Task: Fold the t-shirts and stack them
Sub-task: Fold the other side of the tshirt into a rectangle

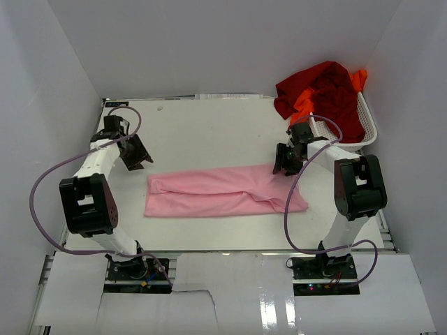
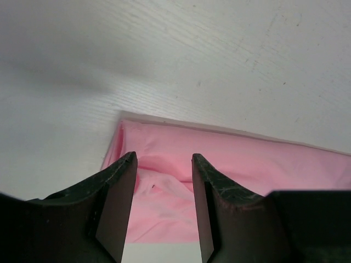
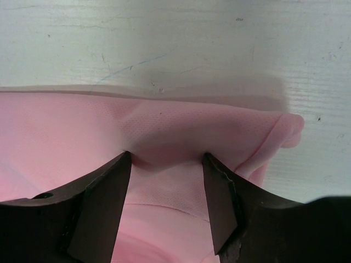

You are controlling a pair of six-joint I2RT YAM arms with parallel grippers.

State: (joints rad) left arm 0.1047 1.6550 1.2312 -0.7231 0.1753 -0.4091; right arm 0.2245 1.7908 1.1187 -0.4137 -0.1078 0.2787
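The light pink t-shirt [image 1: 223,190] lies folded into a long strip across the middle of the table. It also shows in the left wrist view [image 2: 247,164] and the right wrist view [image 3: 109,126]. My left gripper [image 1: 136,157] is open, above the table just beyond the strip's left end [image 2: 164,159]. My right gripper [image 1: 286,162] is open at the strip's right far edge, its fingertips [image 3: 123,161] pressing on the cloth. The dark red t-shirt [image 1: 328,91] and the bright orange t-shirt [image 1: 304,102] lie heaped in the basket at the back right.
A white plastic mesh basket [image 1: 367,122] stands at the back right, against the right wall. White walls enclose the table on three sides. Purple cables loop beside both arms.
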